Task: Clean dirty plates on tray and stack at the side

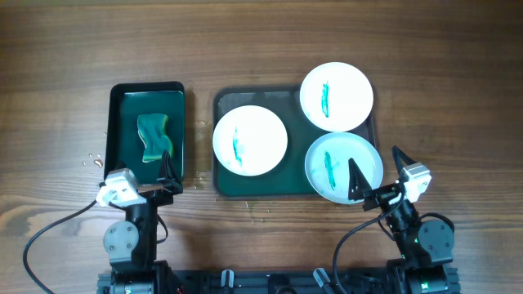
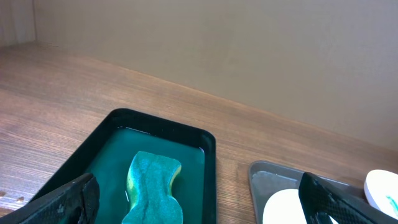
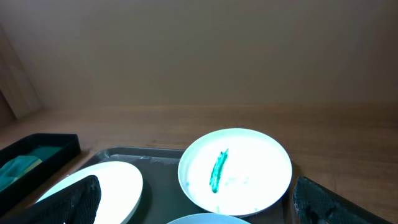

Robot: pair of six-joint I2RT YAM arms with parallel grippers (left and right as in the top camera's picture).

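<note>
Ahead of your left gripper (image 2: pixel 199 208), the sponge tray (image 2: pixel 208 149) reads as glossy dark plastic, its floor under a film of liquid. The sponge (image 2: pixel 152 186) in it is porous, rough green foam with a yellow edge. That gripper's fingers (image 2: pixel 68 200) are matt black and finely textured.

Ahead of your right gripper (image 3: pixel 199 206), the plates (image 3: pixel 249 168) are smooth and glossy, two white and one pale blue, each marked with a green smear. The tray (image 3: pixel 160 167) beneath them is dull grey-green with a wet sheen.

The table (image 3: pixel 323 130) around both is matt brown wood with a plain grain. Droplets (image 1: pixel 91 159) sit beside the sponge tray.
</note>
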